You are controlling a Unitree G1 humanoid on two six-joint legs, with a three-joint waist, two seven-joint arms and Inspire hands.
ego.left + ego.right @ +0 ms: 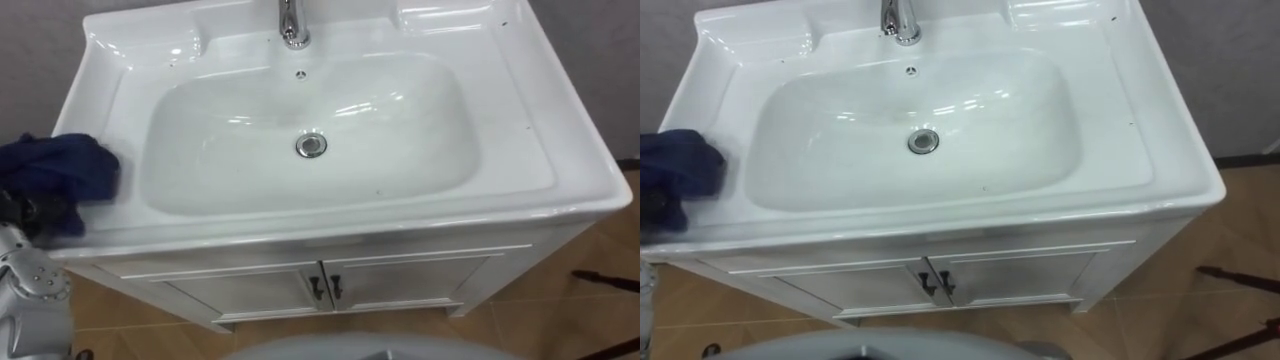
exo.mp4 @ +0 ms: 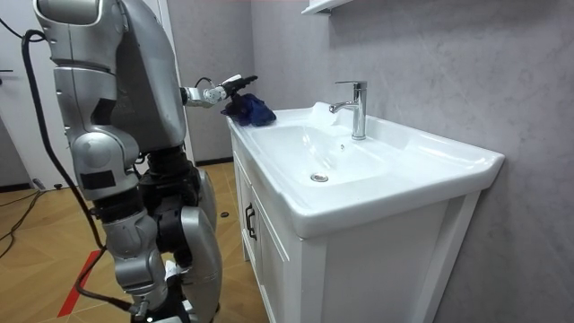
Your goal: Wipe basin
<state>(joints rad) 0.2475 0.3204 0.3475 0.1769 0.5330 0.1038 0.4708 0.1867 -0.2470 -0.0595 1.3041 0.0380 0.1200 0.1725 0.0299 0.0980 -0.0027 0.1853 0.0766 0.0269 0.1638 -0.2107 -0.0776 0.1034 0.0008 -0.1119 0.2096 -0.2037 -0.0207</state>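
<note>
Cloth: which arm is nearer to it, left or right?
Left. The left hand is beside the cloth on the basin's left rim. The right arm hangs by the robot's torso, back from the basin and away from the cloth.

White basin (image 1: 420,215) of glossy glazed ceramic, smooth, with bright highlights across bowl and rim. The tap (image 1: 291,25) and the drain ring (image 1: 311,145) are polished, mirror-bright metal. A dark blue cloth (image 1: 65,170) looks soft, matt and crumpled. The robot hand (image 2: 215,92) beside it is matt black, its wrist silvery metal. Below, the white cabinet (image 1: 250,290) has a smooth painted finish with a faint sheen; its small handles (image 1: 325,287) are dark and matt. The floor (image 1: 560,310) is brown wood plank, lightly satin. The grey wall (image 2: 430,54) looks matt and mottled like rough plaster.
</note>
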